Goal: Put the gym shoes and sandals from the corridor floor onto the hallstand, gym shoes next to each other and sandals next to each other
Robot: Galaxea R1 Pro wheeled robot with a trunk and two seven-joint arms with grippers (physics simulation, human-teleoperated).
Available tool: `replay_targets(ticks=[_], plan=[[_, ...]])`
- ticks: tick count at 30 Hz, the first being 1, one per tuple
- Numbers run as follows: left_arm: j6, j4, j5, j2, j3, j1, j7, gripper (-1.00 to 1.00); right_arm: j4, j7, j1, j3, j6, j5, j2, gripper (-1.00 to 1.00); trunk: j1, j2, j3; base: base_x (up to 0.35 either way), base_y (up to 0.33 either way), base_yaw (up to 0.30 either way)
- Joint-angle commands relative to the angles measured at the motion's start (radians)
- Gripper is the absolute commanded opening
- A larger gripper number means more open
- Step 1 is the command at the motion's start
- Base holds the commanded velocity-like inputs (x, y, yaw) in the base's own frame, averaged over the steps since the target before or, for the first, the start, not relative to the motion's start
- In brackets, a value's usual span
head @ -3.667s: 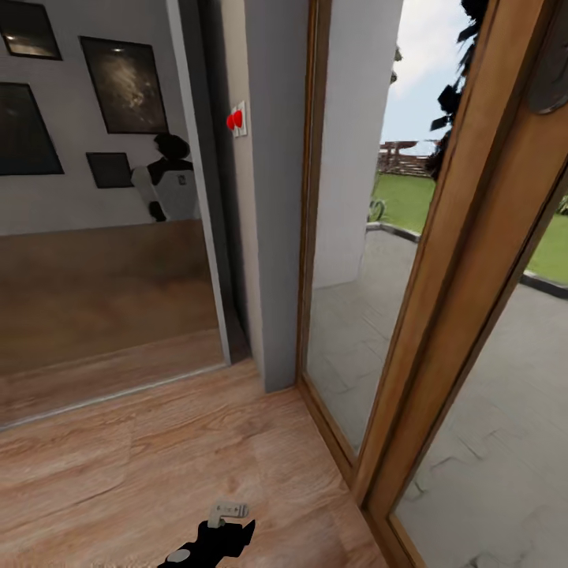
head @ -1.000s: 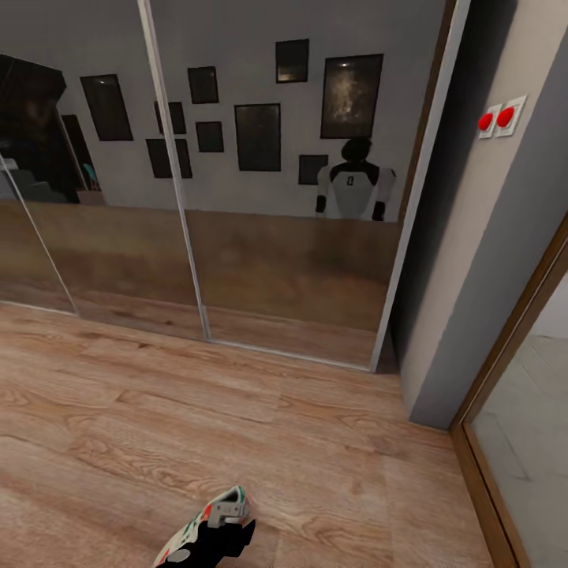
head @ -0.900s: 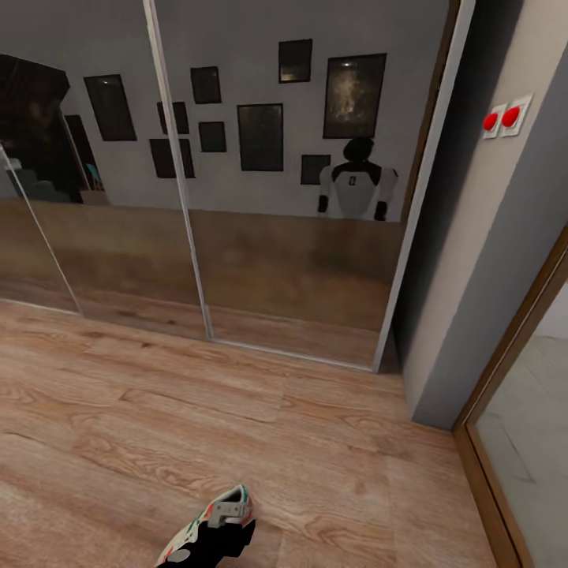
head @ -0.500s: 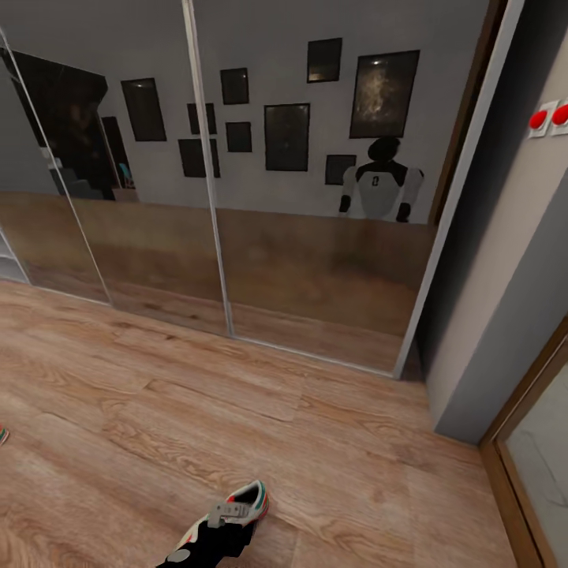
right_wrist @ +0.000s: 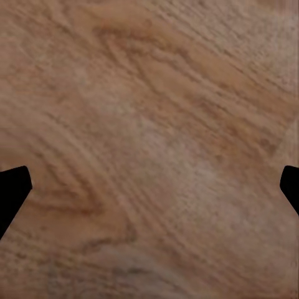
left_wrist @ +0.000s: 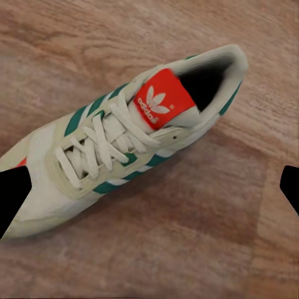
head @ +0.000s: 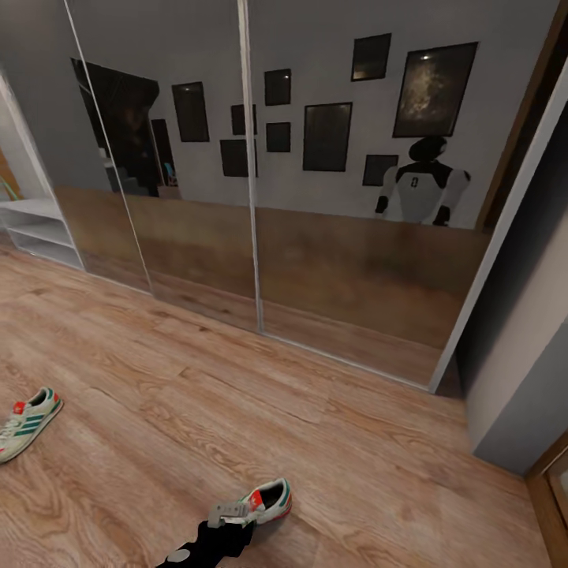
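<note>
One gym shoe (head: 270, 500), white with green stripes and a red tongue patch, lies on the corridor floor (head: 331, 442) just beyond my left arm (head: 211, 538). In the left wrist view that gym shoe (left_wrist: 124, 143) lies on its sole under my left gripper (left_wrist: 151, 190), which is open and above it, one dark fingertip at each side. The other gym shoe (head: 27, 423) lies at the far left. The hallstand (head: 38, 227) stands at the far left by the wall. My right gripper (right_wrist: 151, 189) is open over bare floor planks (right_wrist: 149, 124). The sandals are out of view.
A mirrored sliding wardrobe (head: 252, 197) runs along the far side and reflects the robot (head: 416, 189) and framed pictures. A grey wall corner (head: 521, 410) and a wooden door frame (head: 552, 489) close off the right.
The camera has swung left: the door and wall switches slid out of the picture, and the second gym shoe and the hallstand came in. My left arm keeps its place in the picture.
</note>
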State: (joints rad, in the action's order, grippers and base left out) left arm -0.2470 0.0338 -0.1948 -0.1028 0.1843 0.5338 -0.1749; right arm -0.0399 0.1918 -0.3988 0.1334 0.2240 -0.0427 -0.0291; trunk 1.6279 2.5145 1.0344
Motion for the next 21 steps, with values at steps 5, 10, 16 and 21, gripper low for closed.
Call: replay_targets(ticks=[5, 10, 16, 21], plan=[[0.0, 0.0, 0.0, 0.0, 0.0, 0.0, 0.0, 1.0, 0.0, 0.0, 0.0, 0.0, 0.0, 0.0, 0.0, 1.0, 0.0, 0.0, 0.0, 0.0, 0.0, 0.286], [0.0, 0.0, 0.0, 0.0, 0.0, 0.0, 0.0, 1.0, -0.001, 0.0, 0.0, 0.0, 0.0, 0.0, 0.0, 1.0, 0.0, 0.0, 0.0, 0.0, 0.0, 0.287], [0.0, 0.0, 0.0, 0.0, 0.0, 0.0, 0.0, 1.0, -0.001, 0.0, 0.0, 0.0, 0.0, 0.0, 0.0, 1.0, 0.0, 0.0, 0.0, 0.0, 0.0, 0.287], [0.0, 0.0, 0.0, 0.001, 0.0, 0.0, 0.0, 1.0, -0.001, 0.0, 0.0, 0.0, 0.0, 0.0, 0.0, 1.0, 0.0, 0.0, 0.0, 0.0, 0.0, 0.287]])
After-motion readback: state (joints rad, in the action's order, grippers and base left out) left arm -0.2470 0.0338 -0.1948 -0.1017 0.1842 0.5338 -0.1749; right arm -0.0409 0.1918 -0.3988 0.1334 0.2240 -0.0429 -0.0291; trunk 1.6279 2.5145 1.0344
